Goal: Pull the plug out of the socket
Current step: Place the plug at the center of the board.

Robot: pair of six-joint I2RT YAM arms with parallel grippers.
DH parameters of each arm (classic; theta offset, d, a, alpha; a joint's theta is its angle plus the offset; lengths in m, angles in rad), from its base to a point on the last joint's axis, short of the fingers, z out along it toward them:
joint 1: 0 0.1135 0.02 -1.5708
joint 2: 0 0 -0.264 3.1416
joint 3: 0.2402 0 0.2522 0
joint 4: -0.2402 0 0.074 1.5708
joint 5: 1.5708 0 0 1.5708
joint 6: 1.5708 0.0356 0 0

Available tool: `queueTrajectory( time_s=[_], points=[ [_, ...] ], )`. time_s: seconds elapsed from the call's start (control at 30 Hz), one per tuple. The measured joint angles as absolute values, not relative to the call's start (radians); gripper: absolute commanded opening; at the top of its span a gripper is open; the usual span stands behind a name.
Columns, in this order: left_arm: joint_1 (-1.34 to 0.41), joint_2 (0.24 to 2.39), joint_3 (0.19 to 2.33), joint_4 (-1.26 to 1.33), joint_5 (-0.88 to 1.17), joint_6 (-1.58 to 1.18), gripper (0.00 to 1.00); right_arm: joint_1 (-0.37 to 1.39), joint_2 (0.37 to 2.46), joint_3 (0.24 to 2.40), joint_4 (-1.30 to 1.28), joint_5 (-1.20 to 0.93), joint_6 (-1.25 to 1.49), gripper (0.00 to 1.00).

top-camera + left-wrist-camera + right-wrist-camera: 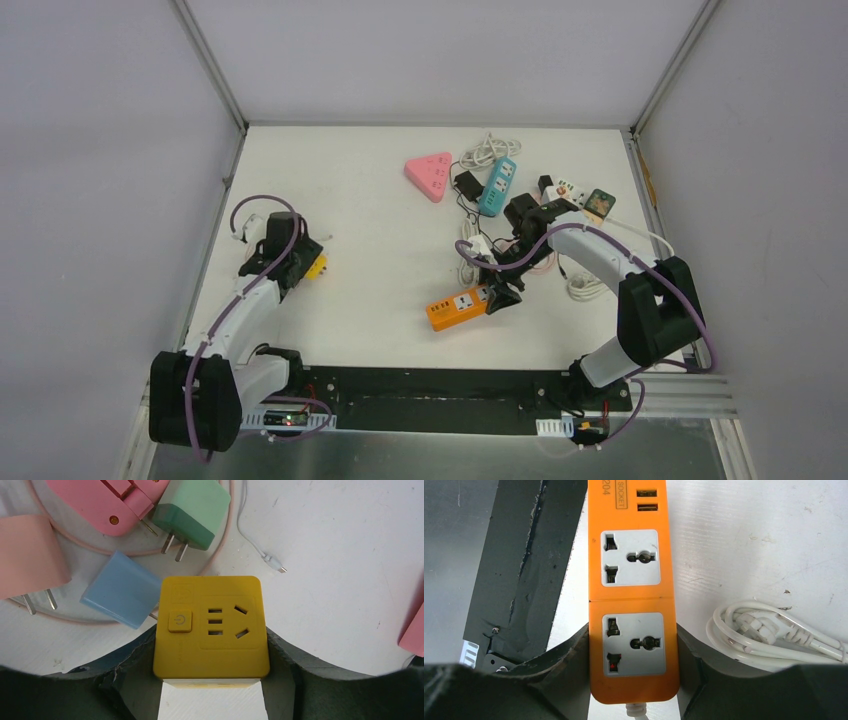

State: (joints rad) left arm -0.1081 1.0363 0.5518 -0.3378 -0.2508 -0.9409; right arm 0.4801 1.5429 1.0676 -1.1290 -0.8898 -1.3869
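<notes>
Two sockets are being gripped, and neither is showing a plug in its visible openings. The pull is therefore looking finished, unless a plug is hiding on an unseen face.

The orange power strip (633, 585) is sitting well nearside of the pink triangular socket (428, 175). Its long axis is running roughly left-right, USB end pointing left. The right gripper (633, 630) is clamping its cord end. The left gripper (210, 637) is clamping the yellow cube socket (210, 625), far left of the triangle. Next is opening the left gripper to let go of the yellow cube.

The yellow socket cube (210, 627) is smooth, matt plastic. The orange power strip (631, 597) is plastic with a slight sheen. The white table (340, 545) looks matt and faintly scuffed.
</notes>
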Motion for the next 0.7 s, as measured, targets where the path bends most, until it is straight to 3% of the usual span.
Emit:
queueTrajectory(
  time_s=[0.1,0.23,0.7],
  points=[
    [-0.099,1.048,0.556,-0.343,-0.241,-0.954,0.67,0.480,1.543,1.068,-1.129,-0.890,-1.387,0.00],
    [-0.096,1.047,0.559,-0.357,-0.237,-0.971,0.98,0.480,1.543,1.068,-1.131,-0.890,-1.388,0.00],
    [-0.096,0.822,0.561,-0.402,-0.194,-0.992,0.99,0.480,1.543,1.068,-1.134,-0.891,-1.390,0.00]
  ],
)
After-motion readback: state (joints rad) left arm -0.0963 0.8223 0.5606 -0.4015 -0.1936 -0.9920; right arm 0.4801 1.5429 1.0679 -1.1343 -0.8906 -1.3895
